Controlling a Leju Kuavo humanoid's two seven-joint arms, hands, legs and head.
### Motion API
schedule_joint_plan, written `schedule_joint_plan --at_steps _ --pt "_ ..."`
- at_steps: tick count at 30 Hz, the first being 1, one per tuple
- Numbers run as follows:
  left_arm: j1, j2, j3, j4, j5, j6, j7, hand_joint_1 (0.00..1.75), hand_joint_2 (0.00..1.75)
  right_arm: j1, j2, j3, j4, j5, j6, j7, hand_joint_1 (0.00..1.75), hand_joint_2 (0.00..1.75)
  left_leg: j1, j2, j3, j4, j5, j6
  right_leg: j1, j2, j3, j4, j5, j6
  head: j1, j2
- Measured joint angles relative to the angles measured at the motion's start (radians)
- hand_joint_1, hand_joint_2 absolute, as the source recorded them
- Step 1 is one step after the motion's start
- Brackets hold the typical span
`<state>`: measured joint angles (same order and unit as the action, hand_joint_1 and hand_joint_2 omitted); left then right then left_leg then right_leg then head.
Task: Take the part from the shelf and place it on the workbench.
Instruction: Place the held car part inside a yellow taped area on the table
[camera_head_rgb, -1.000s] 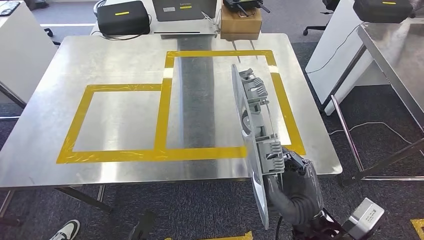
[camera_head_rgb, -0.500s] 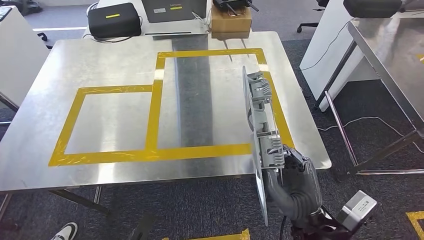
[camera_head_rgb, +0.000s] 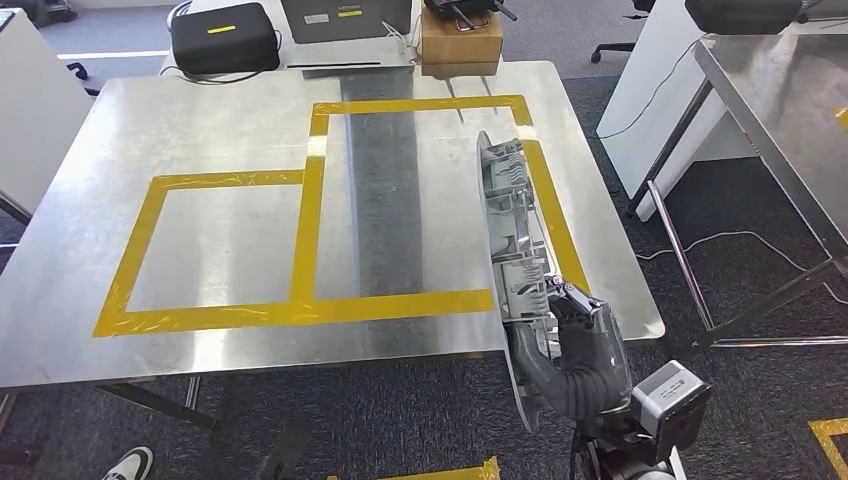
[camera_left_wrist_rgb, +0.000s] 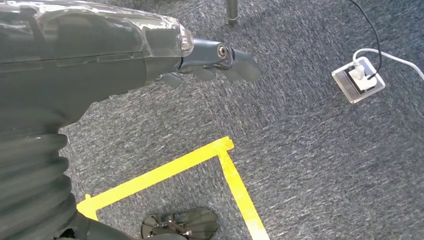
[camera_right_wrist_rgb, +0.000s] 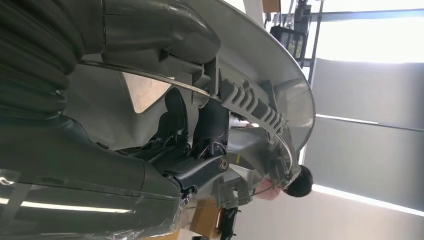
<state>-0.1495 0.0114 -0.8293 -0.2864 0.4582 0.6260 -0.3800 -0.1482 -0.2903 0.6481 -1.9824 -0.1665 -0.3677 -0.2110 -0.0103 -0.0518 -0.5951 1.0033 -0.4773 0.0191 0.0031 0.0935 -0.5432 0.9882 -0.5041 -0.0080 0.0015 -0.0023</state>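
The part is a round grey plastic wheel cover with ribs and clips. It stands on edge above the right side of the steel workbench, over the right strip of the larger yellow tape rectangle. My right hand grips its near end, just off the bench's front right corner. In the right wrist view the dark fingers curl around the part's ribbed edge. My left hand hangs over grey carpet with its fingers stretched out and nothing in them.
A smaller yellow tape rectangle marks the bench's left half. Behind the bench stand a black case, a grey device and a cardboard box. A white table and another steel bench stand at the right. A person's shoe shows below the bench.
The camera has shifted a little, so the whole bench sits slightly further left. My right hand still grips the part, which now leans a bit more over the bench.
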Motion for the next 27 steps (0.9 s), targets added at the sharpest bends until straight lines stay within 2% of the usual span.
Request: schedule_joint_plan --at_steps 11,16,19,22,24,27 --pt "0.000 0.000 0.000 0.000 0.002 0.000 -0.001 0.00 1.75 -0.014 0.000 0.022 0.016 0.021 -0.001 0.007 1.75 1.75 0.000 0.000 0.000 0.000 -0.001 0.001 0.000 0.000 0.001 -0.001 0.000 0.000 0.000 0.000" --pt "-0.005 -0.003 0.000 0.000 0.009 -0.004 -0.006 0.00 1.75 -0.076 0.008 0.040 0.039 0.096 0.000 0.049 1.75 1.75 0.000 0.001 0.000 0.000 -0.001 0.001 0.000 0.000 0.001 -0.001 0.000 0.000 0.000 0.000" --pt "-0.008 -0.011 0.000 0.000 0.004 -0.009 -0.003 0.00 1.75 -0.139 0.019 0.064 0.064 0.248 0.000 0.126 1.75 1.75 0.000 0.005 0.000 0.000 -0.001 0.001 0.000 0.001 0.002 -0.001 0.000 0.000 0.000 0.000" --pt "-0.011 -0.022 -0.002 0.001 -0.018 -0.022 0.014 0.00 1.75 -0.237 0.042 0.119 0.125 0.562 0.045 0.261 1.75 1.75 -0.001 0.013 0.000 -0.001 -0.001 0.002 0.000 0.006 0.002 -0.001 0.000 0.000 0.000 0.000" --pt "-0.023 -0.034 -0.009 0.002 -0.042 -0.040 0.033 0.00 1.75 -0.325 0.085 0.176 0.220 0.728 0.111 0.307 1.75 1.75 -0.001 0.021 -0.001 -0.001 -0.002 0.003 0.001 0.011 0.002 -0.001 0.001 0.000 0.000 0.000" --pt "-0.051 -0.060 -0.026 0.002 -0.074 -0.069 0.055 0.00 1.75 -0.436 0.197 0.274 0.463 0.798 0.183 0.274 1.75 1.75 0.000 0.027 0.001 -0.001 -0.003 0.003 0.001 0.016 0.002 0.000 0.001 -0.001 0.000 0.000"
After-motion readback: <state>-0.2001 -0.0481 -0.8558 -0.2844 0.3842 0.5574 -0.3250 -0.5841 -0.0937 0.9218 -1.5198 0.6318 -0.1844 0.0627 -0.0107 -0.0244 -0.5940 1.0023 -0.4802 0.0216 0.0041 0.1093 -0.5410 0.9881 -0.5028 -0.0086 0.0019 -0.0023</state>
